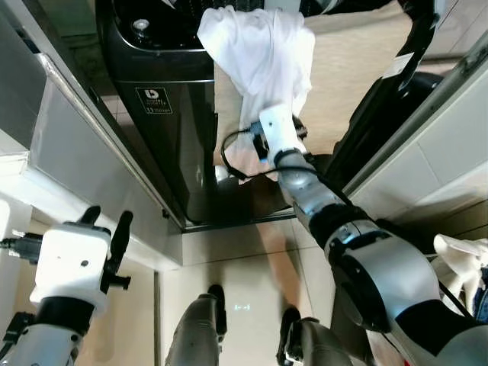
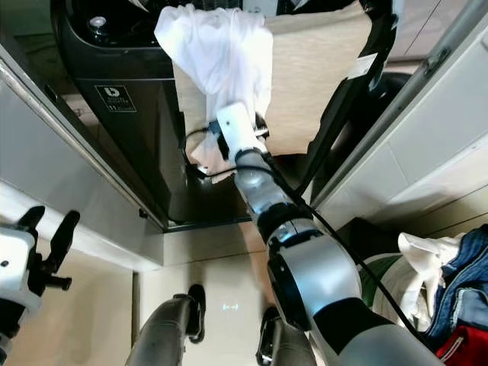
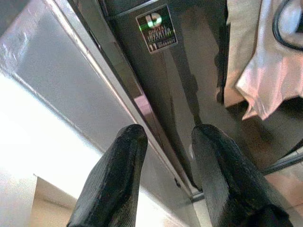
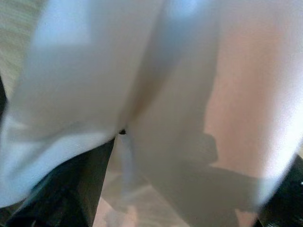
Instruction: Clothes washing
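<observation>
Right claw raised toward the top rim of the dark washing machine, clamped on a white garment that spreads ahead of the claw and hangs beside the machine's front edge; left claw low near the metal door frame, fingers apart, holding nothing; heap of clothes on the floor at the right.

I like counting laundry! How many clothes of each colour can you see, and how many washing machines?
White clothes: 2, the white garment held up by the right gripper and a white cloth in the pile
Blue clothes: 1
Red clothes: 1
Washing machines: 1
Total: 5
</observation>
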Controlling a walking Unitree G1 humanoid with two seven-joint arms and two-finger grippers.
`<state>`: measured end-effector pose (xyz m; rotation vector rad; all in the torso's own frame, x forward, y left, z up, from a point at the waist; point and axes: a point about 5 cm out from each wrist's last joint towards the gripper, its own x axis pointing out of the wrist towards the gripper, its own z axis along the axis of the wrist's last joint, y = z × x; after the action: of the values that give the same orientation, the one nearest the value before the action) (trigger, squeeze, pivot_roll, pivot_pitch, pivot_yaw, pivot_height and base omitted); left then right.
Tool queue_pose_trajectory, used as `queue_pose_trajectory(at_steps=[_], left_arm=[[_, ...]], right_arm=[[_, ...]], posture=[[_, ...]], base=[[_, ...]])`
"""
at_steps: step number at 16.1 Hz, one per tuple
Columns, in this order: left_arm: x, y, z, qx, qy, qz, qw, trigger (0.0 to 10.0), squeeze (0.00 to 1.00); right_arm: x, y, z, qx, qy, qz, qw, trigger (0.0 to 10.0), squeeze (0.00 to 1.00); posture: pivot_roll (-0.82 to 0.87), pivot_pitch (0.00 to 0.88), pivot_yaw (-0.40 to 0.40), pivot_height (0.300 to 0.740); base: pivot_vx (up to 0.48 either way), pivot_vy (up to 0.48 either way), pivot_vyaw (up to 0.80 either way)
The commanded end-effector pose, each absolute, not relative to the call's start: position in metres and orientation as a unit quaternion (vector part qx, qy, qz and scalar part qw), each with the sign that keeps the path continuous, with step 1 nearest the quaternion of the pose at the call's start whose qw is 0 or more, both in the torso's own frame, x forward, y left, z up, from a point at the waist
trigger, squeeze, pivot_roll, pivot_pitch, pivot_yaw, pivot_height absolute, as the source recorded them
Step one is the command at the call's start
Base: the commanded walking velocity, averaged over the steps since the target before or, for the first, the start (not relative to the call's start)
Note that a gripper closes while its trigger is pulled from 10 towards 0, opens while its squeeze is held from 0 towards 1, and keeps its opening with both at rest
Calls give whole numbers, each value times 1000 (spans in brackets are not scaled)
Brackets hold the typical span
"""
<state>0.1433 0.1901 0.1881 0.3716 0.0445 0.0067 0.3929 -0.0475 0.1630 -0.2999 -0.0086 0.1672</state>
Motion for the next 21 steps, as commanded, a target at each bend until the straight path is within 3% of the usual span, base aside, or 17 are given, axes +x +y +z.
queue_pose_trajectory(at_steps=[1,8,17,21], left_arm=[[140,186,193,186,12,-7,983,10000,0],[151,179,195,174,6,-20,984,10000,0],[214,166,200,148,-73,-22,986,10000,0],[226,160,199,136,-95,-3,986,10000,0]], right_arm=[[393,-40,167,-112,4,102,988,10000,1000],[405,-34,214,-6,-43,124,991,10000,1000],[413,-48,350,75,-218,151,961,10000,1000],[408,-52,389,-25,-269,132,954,10000,1000]], posture=[[442,327,13,740],[390,280,5,740],[283,111,-77,740],[288,76,-152,740]], base=[[0,0,0],[0,0,0],[0,0,0],[0,0,0]])
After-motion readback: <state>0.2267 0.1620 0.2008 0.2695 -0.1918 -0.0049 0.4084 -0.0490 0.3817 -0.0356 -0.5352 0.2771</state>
